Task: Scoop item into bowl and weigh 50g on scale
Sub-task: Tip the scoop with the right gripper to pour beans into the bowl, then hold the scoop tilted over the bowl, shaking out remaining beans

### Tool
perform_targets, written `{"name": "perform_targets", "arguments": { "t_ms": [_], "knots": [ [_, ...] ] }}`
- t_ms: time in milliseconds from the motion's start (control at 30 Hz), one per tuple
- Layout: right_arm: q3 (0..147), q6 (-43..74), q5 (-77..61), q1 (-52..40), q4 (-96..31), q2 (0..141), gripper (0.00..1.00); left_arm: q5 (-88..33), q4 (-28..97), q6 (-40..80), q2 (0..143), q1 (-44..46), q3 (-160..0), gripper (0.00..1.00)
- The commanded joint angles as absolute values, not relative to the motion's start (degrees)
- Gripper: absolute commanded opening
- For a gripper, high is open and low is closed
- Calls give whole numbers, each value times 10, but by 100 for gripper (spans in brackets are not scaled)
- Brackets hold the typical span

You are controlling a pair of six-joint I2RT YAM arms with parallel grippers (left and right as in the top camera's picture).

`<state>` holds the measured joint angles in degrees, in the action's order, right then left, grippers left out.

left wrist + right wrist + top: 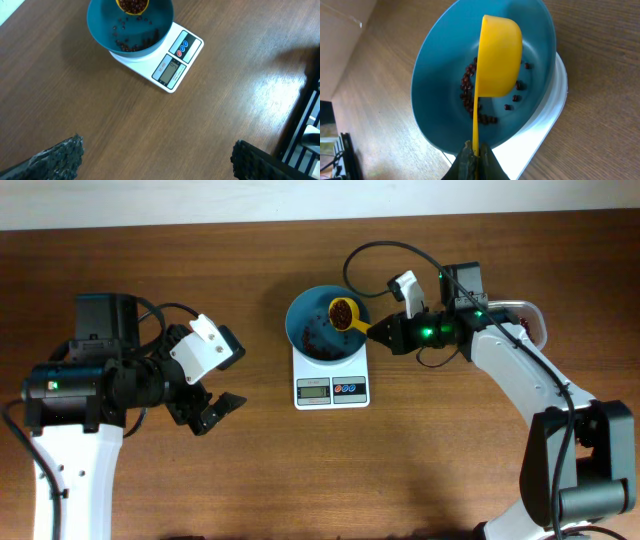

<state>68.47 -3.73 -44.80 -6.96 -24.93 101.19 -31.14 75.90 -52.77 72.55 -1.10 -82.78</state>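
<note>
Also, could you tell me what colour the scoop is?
Yellow scoop; clearest in the right wrist view.

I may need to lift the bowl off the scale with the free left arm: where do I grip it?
Probably best to grip the bowl by its left rim, from above, jaws astride the wall. The scoop and right gripper crowd the right side; the beans lie low, clear of the rim.

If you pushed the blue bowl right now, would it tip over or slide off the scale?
Probably slide, not tip: the bowl looks wide and deep on the scale. It nearly covers the scale's smooth white top, so a hard shove might carry it off. The few beans inside add little weight.
</note>
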Motion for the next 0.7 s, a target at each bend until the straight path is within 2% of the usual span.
{"name": "perform_targets", "arguments": {
  "t_ms": [0, 667],
  "knots": [
    [698, -71, -443, -71, -247, 995, 4, -321, 759, -535, 724, -14, -832, 99],
    [743, -71, -444, -71, -294, 995, 4, -321, 759, -535, 724, -14, -832, 99]
  ]
}}
